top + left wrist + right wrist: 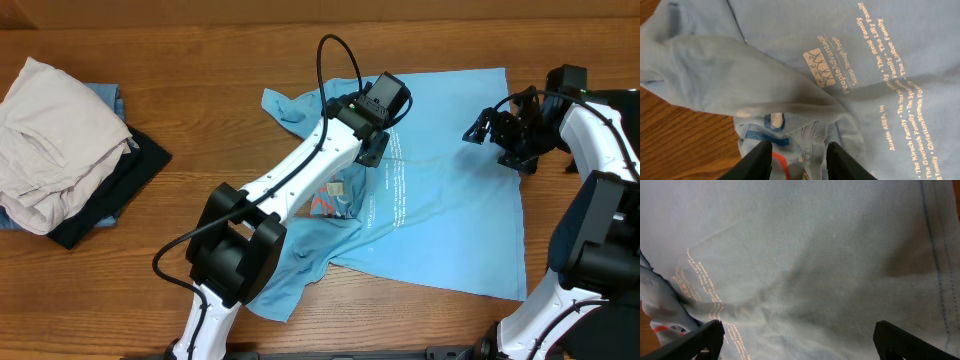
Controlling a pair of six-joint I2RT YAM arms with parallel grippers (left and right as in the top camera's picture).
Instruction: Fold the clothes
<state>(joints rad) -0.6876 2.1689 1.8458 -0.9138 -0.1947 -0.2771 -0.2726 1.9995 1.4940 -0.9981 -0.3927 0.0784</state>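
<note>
A sky-blue T-shirt (440, 200) with white lettering and a red-orange mark lies spread on the wooden table, its left side crumpled. It fills the left wrist view (865, 55) and the right wrist view (815, 255). My left gripper (372, 150) hangs over the shirt's upper middle, jaws open (799, 160) above the collar and red mark, holding nothing. My right gripper (480, 130) hovers over the shirt's upper right part, jaws wide open (797, 342) and empty.
A pile of folded clothes (60, 150), off-white on top of blue and black, sits at the table's left edge. Bare wood (200, 90) lies between the pile and the shirt.
</note>
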